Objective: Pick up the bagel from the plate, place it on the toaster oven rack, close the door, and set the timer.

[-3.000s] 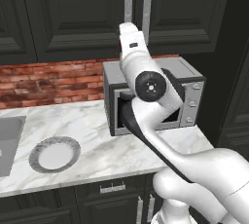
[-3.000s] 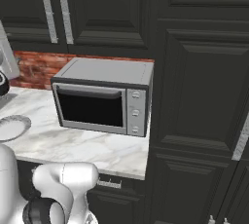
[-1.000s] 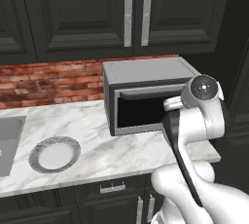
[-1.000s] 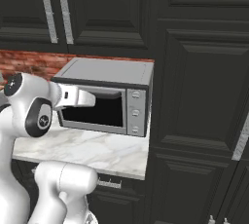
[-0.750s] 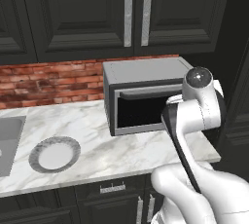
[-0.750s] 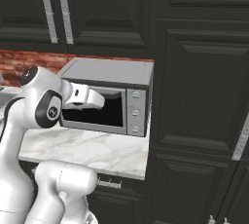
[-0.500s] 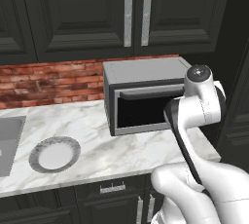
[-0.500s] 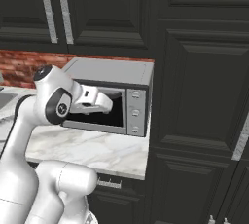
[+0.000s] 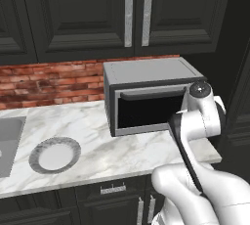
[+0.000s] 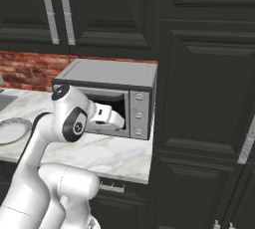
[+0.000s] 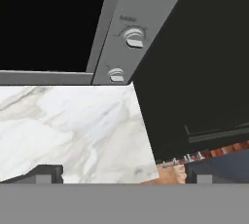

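Three knobs (image 11: 133,38) near open tool (image 11: 121,174), plate (image 9: 54,154) leftward

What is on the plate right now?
The plate on the marble counter shows just its bare white centre and speckled rim; no bagel lies on it. In the right base view the picture's left edge cuts it off.
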